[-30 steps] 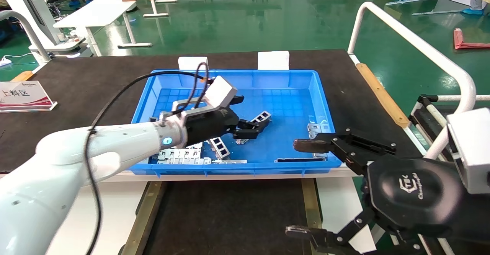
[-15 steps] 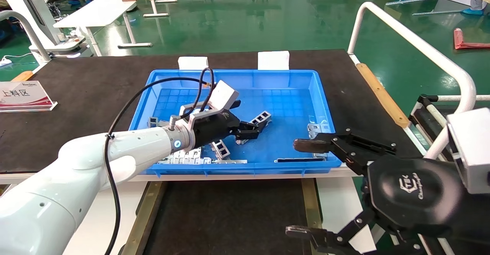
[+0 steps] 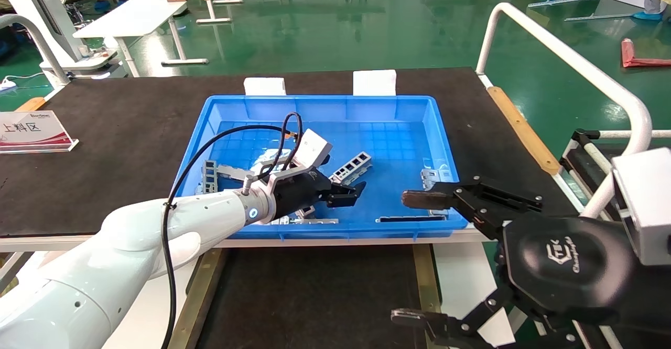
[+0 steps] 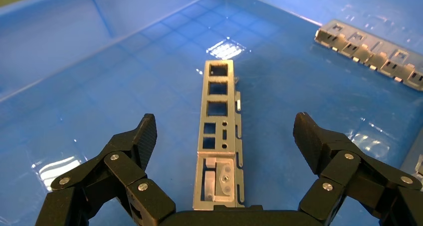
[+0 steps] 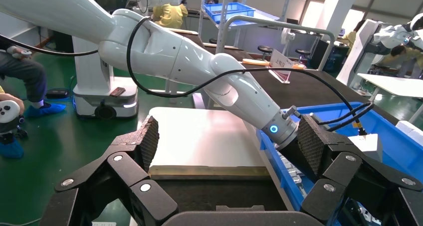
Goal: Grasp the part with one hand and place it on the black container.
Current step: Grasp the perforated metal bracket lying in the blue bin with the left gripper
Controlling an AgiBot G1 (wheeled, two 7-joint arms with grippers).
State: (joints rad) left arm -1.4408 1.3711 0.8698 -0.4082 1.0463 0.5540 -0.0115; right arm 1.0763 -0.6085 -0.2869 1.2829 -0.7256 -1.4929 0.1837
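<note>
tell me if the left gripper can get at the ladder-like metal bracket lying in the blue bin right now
Probably yes. The left gripper is open inside the blue plastic bin, its fingers either side of the silver-grey windowed metal bracket, which lies flat on the bin floor with nothing over it.

My robot has glossy white rounded arms, a black cable looping along the left arm [image 3: 131, 239], a blue glowing wrist ring, and black left gripper [image 4: 224, 131] and right gripper [image 5: 227, 141] with silver screws and ribbed pads.
</note>
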